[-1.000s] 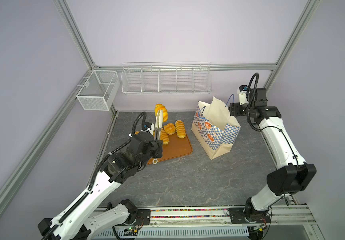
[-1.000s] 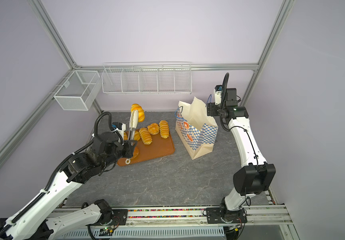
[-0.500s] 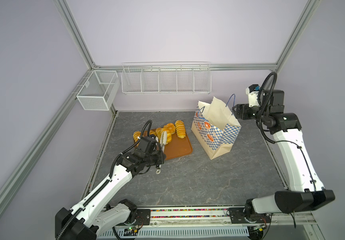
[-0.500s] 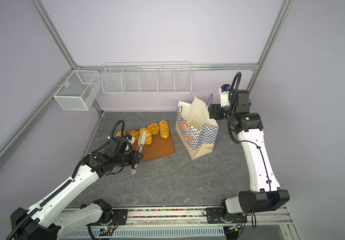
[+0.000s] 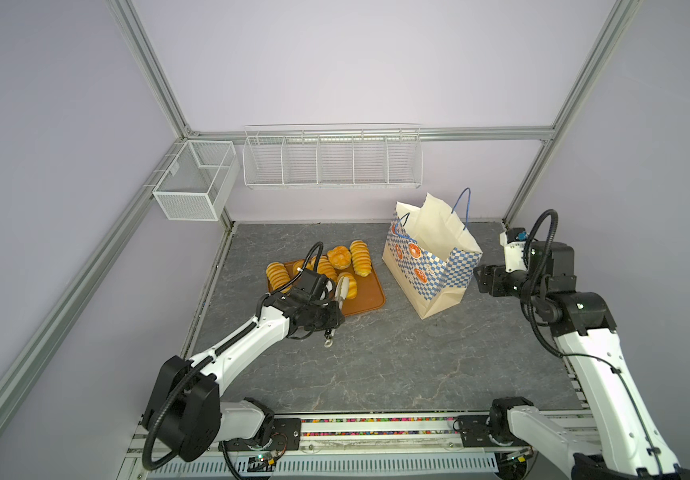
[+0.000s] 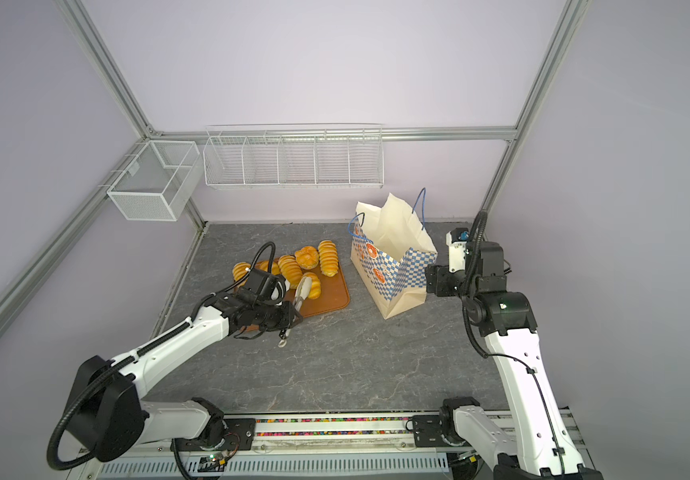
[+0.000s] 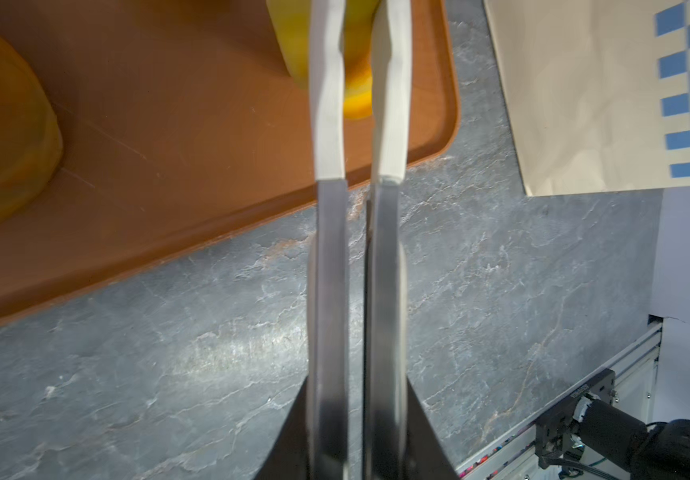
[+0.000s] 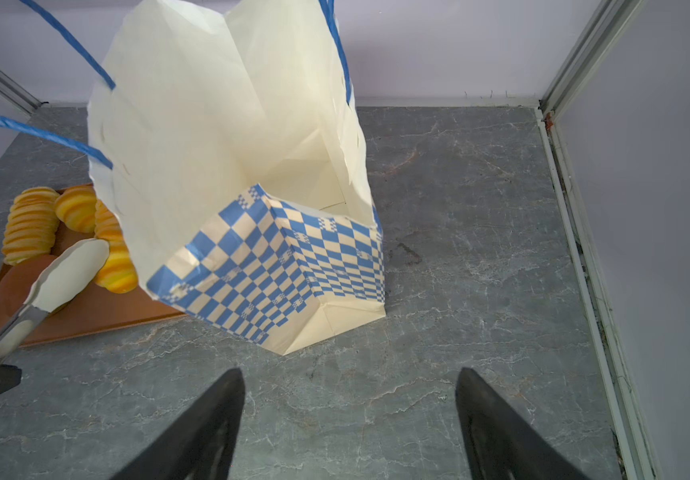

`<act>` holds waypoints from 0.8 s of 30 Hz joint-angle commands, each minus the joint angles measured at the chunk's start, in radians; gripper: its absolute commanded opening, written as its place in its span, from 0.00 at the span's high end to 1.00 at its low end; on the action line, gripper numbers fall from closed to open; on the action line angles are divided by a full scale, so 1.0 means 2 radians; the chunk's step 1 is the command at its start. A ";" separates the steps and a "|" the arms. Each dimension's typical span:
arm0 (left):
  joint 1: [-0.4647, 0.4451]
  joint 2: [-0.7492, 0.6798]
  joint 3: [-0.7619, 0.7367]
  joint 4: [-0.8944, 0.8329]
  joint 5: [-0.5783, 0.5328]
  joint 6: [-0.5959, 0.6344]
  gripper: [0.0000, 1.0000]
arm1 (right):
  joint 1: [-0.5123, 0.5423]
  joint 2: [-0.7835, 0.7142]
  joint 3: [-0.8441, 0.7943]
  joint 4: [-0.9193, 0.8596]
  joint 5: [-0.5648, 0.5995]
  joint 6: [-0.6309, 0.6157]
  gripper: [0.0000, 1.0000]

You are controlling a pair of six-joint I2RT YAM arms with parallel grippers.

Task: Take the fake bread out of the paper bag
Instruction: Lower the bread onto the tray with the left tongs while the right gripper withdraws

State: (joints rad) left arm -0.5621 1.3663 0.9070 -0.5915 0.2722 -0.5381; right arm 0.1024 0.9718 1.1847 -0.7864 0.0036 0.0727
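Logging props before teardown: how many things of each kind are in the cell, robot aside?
Golden-yellow fake bread: 6
Brown bun: 1
Tray: 1
Paper bag: 1
Tongs: 1
Wire baskets: 2
Total: 12

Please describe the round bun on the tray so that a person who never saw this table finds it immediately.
In a top view, find the brown tray left of the paper bag. At the tray's far edge, the round bun lies left of a long ridged loaf. Its neighbours on both sides are long and ribbed; it is round.
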 commanded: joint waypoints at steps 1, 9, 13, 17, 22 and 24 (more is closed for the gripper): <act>0.006 0.032 0.027 0.018 0.010 0.017 1.00 | 0.001 -0.028 -0.046 0.035 -0.009 0.023 0.18; 0.008 0.066 0.050 0.013 0.007 0.022 0.89 | 0.001 -0.049 -0.106 0.053 -0.030 0.039 0.19; 0.008 0.055 0.058 -0.004 -0.004 0.026 0.77 | 0.001 -0.041 -0.120 0.065 -0.039 0.042 0.19; 0.008 0.055 0.060 -0.013 -0.010 0.031 0.70 | 0.001 -0.032 -0.128 0.078 -0.043 0.044 0.19; 0.009 0.061 0.061 -0.016 -0.007 0.033 0.63 | 0.001 -0.023 -0.128 0.084 -0.043 0.041 0.20; 0.009 0.059 0.064 -0.019 -0.009 0.034 0.62 | 0.001 -0.023 -0.130 0.085 -0.041 0.040 0.20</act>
State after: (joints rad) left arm -0.5499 1.4990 0.9878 -0.6197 0.2611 -0.4919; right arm 0.1024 0.9279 0.9386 -0.6453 -0.0681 0.1429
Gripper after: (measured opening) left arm 0.382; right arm 0.804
